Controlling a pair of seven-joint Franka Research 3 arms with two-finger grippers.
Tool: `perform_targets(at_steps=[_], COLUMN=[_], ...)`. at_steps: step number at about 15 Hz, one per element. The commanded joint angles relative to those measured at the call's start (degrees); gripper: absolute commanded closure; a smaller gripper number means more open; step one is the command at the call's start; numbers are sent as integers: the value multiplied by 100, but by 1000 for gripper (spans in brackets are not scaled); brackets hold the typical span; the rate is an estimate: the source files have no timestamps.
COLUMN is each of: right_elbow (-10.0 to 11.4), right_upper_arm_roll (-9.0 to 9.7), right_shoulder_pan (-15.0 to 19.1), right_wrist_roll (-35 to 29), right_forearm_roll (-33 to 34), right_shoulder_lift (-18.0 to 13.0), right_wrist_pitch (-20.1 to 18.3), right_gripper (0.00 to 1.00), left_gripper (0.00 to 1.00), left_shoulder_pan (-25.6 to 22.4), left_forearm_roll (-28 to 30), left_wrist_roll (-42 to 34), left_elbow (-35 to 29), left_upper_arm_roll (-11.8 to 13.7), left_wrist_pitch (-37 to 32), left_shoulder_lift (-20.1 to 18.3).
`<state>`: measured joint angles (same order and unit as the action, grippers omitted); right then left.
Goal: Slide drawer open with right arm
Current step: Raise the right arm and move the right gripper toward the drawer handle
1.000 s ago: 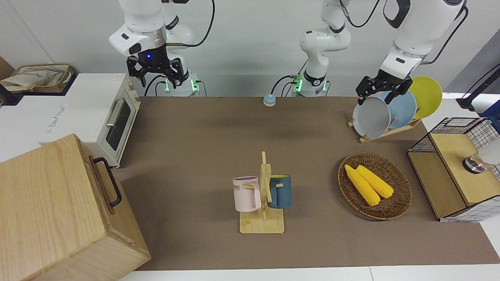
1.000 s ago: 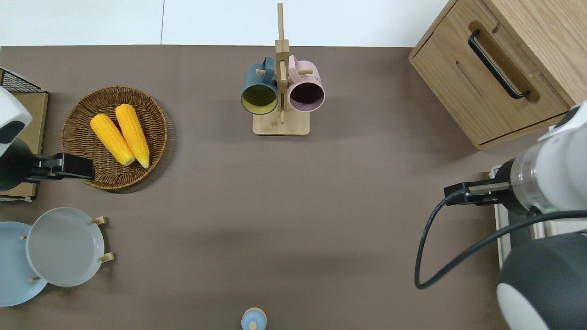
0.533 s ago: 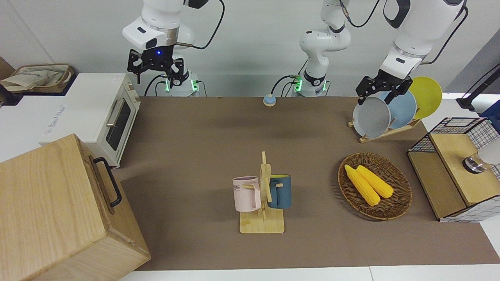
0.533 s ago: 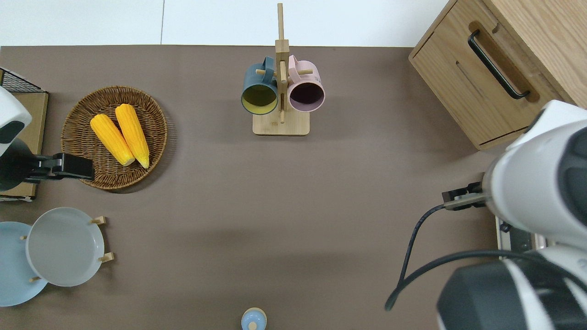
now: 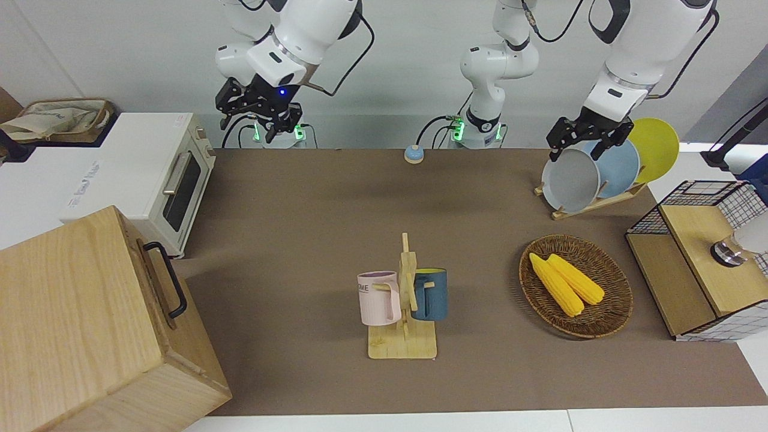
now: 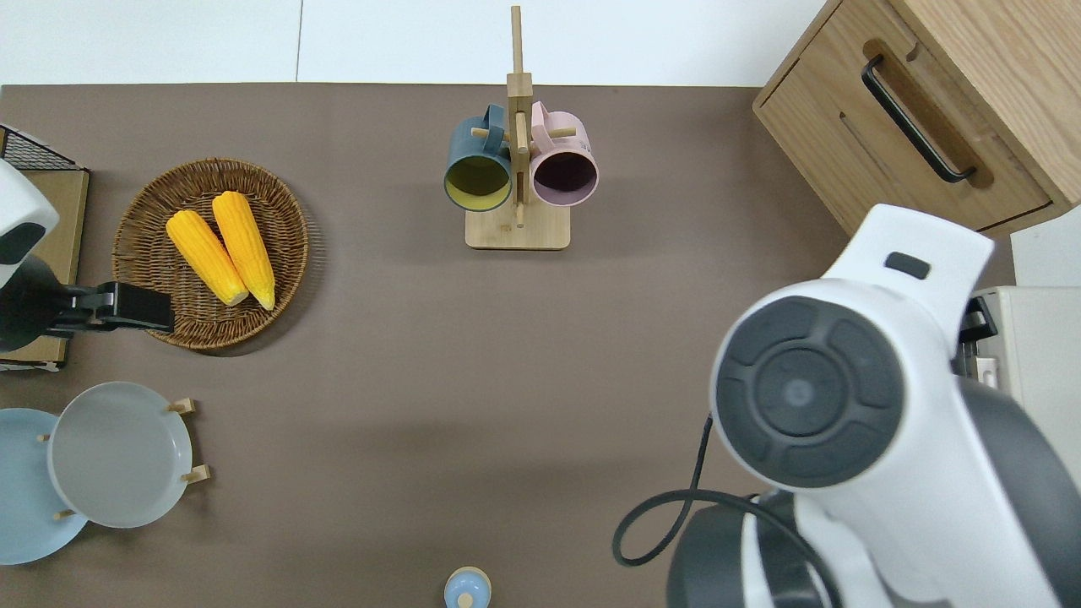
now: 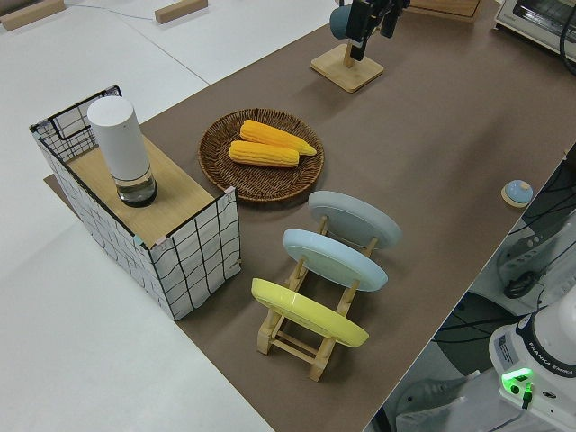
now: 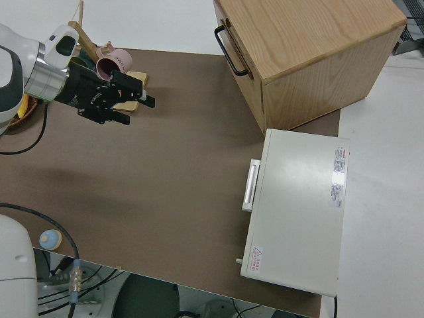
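One open right gripper (image 8: 136,99) above bare table (image 8: 179,192)

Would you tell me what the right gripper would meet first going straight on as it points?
Probably the bare brown table in front of the white toaster oven, since the right gripper tilts down toward that end; depth is unclear, so possibly the oven itself.

The light is bright and even, coming from above. Shadows on the brown worktop (image 5: 300,240) are soft and short. In the overhead view the white arm (image 6: 853,397) looks big and slightly blurred.
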<state>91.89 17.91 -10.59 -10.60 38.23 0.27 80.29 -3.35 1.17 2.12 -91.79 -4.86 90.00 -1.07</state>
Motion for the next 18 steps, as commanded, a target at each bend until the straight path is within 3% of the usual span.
perform_targets(at_steps=[1, 8, 11, 16, 18], right_elbow=[109, 461, 785, 1006, 1006], right_upper_arm_roll=[125, 134, 125, 117, 55], right_shoulder_pan=[-206, -505, -593, -725, -786], right_wrist_roll=[-293, -1120, -1469, -2849, -2895], right_forearm_roll=[868, 1810, 2284, 2917, 3032], right_shoulder_lift=[280, 588, 640, 1062, 1132], right_wrist_pitch=[-180, -356, -356, -514, -558], right_gripper=[11, 11, 11, 11, 11], left_gripper=[2, 5, 2, 5, 5], left_shoulder_pan=[27, 27, 27, 27, 27], left_forearm_roll=[-73, -73, -73, -73, -73], left_wrist_roll=[-37, -37, -28, -37, -37], left_elbow=[4, 4, 4, 4, 4], left_upper_arm_roll=[20, 20, 20, 20, 20], left_wrist_pitch=[-27, -35, -27, -27, -27], left_shoulder_lift=[-42, -42, -51, -51, -51])
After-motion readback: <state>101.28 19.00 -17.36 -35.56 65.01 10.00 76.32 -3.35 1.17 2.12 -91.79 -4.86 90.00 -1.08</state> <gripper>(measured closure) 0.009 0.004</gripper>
